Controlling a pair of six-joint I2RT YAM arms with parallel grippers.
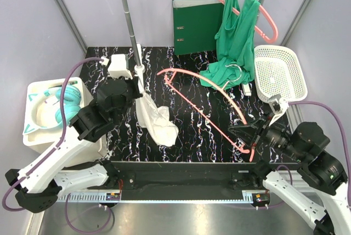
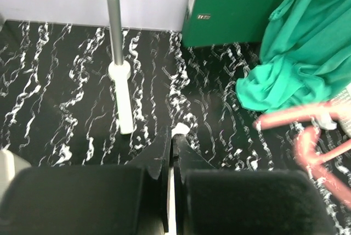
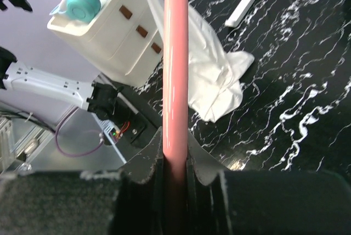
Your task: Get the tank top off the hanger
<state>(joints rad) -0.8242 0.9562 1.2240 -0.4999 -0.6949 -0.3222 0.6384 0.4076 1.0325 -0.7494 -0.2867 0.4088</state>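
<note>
a: where's the white tank top (image 1: 157,121)?
b: it's crumpled on the black marbled worktop (image 1: 192,130), left of centre. its upper end is drawn up into the left pincer (image 2: 173,136), which is clenched on a sliver of the cloth.
a: and the pink hanger (image 3: 175,54)?
b: bare, slanting across just right of the top. the right pincer (image 1: 244,136) grasps its bar near the front edge, well apart from the cloth.
a: any writing?
b: the green binder (image 1: 197,26) at the back wall has two small pale rectangles on it, too small to tell if there's any writing.
</note>
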